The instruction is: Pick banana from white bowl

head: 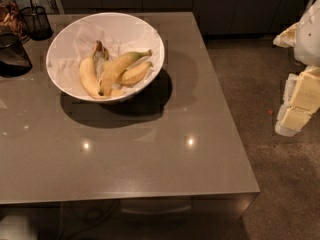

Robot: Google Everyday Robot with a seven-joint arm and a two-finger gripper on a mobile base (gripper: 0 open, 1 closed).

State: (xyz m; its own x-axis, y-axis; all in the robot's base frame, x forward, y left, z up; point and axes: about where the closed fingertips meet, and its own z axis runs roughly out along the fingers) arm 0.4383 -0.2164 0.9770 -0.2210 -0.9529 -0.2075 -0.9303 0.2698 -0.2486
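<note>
On the grey table (150,154) (glossy, two light glints) a dark wire-mesh cup (36,23) stands near a black container (11,56).

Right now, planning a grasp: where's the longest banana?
The banana lies in the white bowl, upper left on the table, atop other bananas; gripper is far right, off-table.

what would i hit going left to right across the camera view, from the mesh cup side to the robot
wire-mesh cup → white bowl, with the banana lying in it → right edge of the table → gripper, off the table, over the floor at the far right
</note>
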